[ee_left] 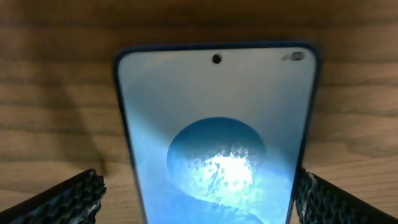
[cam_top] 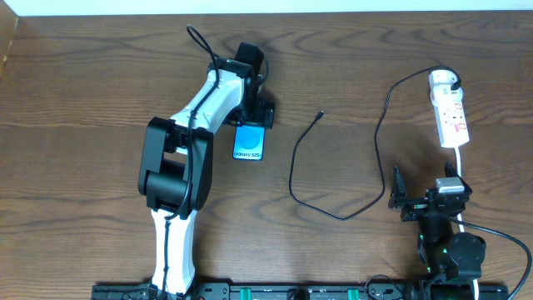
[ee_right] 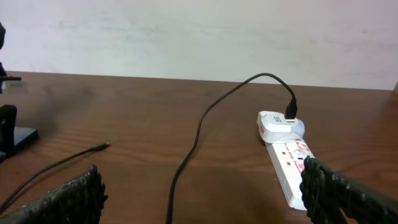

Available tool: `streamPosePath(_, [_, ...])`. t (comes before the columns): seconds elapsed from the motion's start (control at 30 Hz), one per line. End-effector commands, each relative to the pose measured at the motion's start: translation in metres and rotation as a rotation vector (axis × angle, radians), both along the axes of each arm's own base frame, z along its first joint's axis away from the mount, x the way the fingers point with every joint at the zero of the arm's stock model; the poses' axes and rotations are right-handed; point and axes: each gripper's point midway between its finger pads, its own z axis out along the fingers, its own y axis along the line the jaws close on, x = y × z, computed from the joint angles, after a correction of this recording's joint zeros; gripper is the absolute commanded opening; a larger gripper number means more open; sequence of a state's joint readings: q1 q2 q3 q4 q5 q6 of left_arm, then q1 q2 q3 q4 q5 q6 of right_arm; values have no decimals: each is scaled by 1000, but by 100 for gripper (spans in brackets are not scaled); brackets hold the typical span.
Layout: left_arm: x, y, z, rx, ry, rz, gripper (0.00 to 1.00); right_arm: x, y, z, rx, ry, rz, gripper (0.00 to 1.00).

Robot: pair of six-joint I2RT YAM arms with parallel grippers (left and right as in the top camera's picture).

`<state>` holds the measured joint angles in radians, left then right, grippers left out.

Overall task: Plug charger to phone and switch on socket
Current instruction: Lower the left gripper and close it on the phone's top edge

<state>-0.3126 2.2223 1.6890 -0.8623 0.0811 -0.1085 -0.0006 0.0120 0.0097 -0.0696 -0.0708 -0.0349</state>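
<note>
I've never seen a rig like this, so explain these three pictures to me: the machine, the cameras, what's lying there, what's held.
These are two robot arms, each ending in a two-finger gripper. One picture looks down on the brown wooden table; the other two come from wrist cameras. On the table lie a slim black-rimmed smartphone with a light blue screen, a thin black charging cable with its free end loose, and a narrow white power strip taking its other end. The left gripper straddles the phone, open; the right gripper is open too. Nothing is held.
</note>
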Motion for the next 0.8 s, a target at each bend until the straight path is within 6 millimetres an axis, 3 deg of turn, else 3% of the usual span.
streamPosePath(0.0, [-11,7,-17,46,40,28,99,0,1,-1,-8,-1,4,99])
streamPosePath(0.53, [-29,-1,-27,62,85,36,98,0,1,-1,-8,-1,4,99])
streamPosePath(0.77, [-33,1,-29,67,97,36,91,0,1,-1,-8,-1,4,99])
